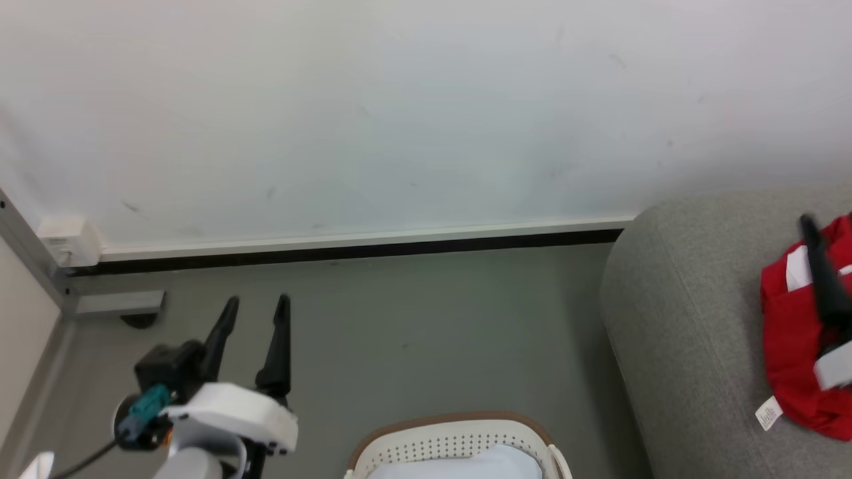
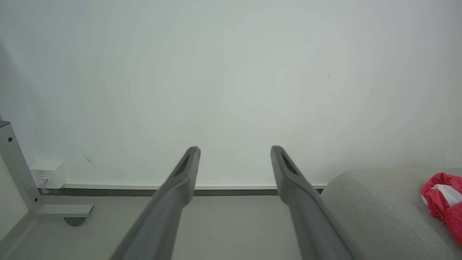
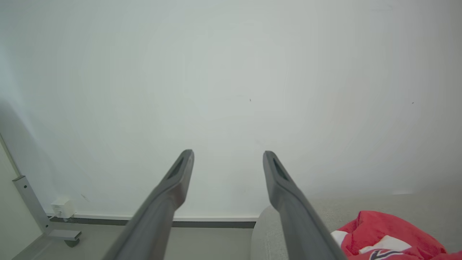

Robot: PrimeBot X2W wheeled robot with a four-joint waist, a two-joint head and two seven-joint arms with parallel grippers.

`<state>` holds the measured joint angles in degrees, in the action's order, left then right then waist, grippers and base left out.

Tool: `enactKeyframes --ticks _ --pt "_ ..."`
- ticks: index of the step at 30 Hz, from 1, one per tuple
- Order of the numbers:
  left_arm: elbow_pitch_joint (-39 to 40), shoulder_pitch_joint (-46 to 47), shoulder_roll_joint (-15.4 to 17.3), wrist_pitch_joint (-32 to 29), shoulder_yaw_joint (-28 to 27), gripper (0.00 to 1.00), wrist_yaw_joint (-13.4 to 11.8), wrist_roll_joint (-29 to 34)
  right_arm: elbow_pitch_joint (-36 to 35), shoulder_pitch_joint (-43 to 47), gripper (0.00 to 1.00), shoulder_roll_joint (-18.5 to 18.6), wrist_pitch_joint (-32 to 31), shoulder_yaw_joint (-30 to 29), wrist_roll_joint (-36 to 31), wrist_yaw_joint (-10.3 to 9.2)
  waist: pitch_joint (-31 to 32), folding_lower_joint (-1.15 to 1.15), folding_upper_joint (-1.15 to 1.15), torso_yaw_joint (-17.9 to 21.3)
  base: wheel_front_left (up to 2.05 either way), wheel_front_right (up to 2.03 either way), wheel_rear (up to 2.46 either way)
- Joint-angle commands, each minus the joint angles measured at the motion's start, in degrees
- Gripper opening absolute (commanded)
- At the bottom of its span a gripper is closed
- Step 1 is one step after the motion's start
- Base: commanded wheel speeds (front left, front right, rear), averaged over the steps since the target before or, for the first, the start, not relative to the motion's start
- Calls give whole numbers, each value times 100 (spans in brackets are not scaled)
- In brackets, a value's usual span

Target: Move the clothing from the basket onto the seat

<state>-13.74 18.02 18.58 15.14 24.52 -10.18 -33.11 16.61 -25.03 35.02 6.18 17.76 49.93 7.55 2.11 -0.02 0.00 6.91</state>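
The red clothing (image 1: 792, 346) with white trim and a small white label (image 1: 769, 412) lies bunched on the light grey seat (image 1: 685, 319) at the right. In the head view one dark finger (image 1: 822, 273) of my right gripper stands over the garment. The right wrist view shows that gripper (image 3: 228, 154) open and empty, with the clothing (image 3: 382, 231) below and to its right. My left gripper (image 1: 256, 303) hangs open and empty over the floor, left of the basket (image 1: 452, 426), whose pale lining (image 1: 466, 466) shows inside. The left wrist view has its open gripper (image 2: 235, 150), the seat (image 2: 379, 209) and the clothing (image 2: 444, 202).
A pale wall (image 1: 426, 120) with a dark baseboard (image 1: 346, 251) closes the far side. A grey metal frame foot (image 1: 113, 303) and a white box (image 1: 66, 239) sit at the left corner. Grey floor (image 1: 432, 332) lies between frame, basket and seat.
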Motion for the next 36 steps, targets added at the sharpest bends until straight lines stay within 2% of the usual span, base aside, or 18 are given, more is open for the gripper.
enactKeyframes --ticks 1,7,15,17,18,23,36 --pt "47 -318 -65 0 -162 100 -37 135 85 444 100 -435 342 -163 -251 -13 112 2 0 -95 0 0 0" --pt "275 -970 -366 -1 -930 100 67 605 260 1312 100 -1520 850 -531 -947 -13 214 2 0 -228 0 0 0" --pt "-22 -1493 -863 0 -1640 100 408 1337 -149 2063 100 -2561 899 -1013 -2072 -13 195 2 0 -312 0 0 0" --pt "-78 -1522 -915 0 -1693 100 479 1412 -182 2100 100 -2620 900 -980 -2201 -13 184 2 0 -315 0 0 0" --pt "-179 -1563 -1047 0 -1785 100 636 1494 -218 2145 100 -2707 901 -906 -2424 -13 161 2 0 -328 0 0 0" --pt "-349 -1571 -1257 1 -2025 100 949 1780 -276 2090 100 -2853 902 -865 -2617 -13 108 2 0 -326 0 0 0" --pt "-395 -1432 -1495 1 -2500 100 1293 2184 -287 1984 100 -2878 903 -917 -2701 -13 74 2 0 -335 0 0 0"
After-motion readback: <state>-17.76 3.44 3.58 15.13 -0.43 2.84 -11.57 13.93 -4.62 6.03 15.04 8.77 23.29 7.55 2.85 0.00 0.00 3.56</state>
